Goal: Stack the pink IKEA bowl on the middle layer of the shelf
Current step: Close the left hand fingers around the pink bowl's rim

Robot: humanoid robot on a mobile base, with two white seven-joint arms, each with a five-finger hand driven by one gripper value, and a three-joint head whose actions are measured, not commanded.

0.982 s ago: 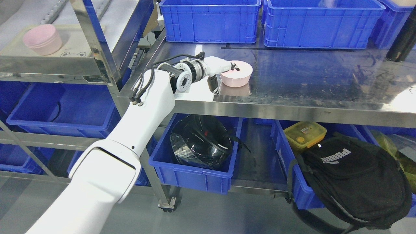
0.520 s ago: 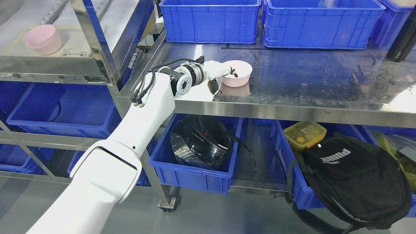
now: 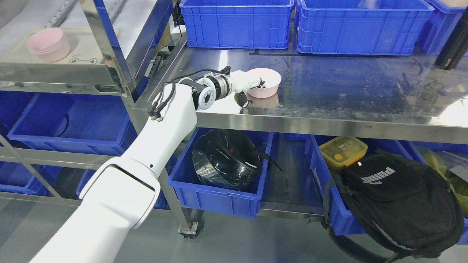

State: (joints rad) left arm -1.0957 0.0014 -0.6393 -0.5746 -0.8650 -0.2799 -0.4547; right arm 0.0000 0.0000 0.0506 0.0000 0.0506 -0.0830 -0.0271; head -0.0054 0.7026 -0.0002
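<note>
The left hand (image 3: 248, 83) reaches across the steel surface (image 3: 347, 91) and grips the near-left rim of the pink bowl (image 3: 264, 82). Its fingers (image 3: 260, 82) hook over the rim into the bowl while the dark thumb sits outside, low against the wall, so the fingers are clamped on the bowl. The bowl is upright, open side up, at the left part of the surface; whether its base touches the metal or is just off it cannot be told. A faint reflection shows beneath it.

To the far left, on a separate rack, a stack of pink bowls (image 3: 48, 44) stands on a pale tray (image 3: 84, 51). Behind the held bowl, two blue bins (image 3: 236, 23) stand side by side at the back of the surface, and a dark bottle (image 3: 453, 40) stands at the right edge. Below the surface, a black helmet (image 3: 225, 159) lies in a blue bin, with a yellow box (image 3: 343, 150) and a black backpack (image 3: 398, 201) further right.
</note>
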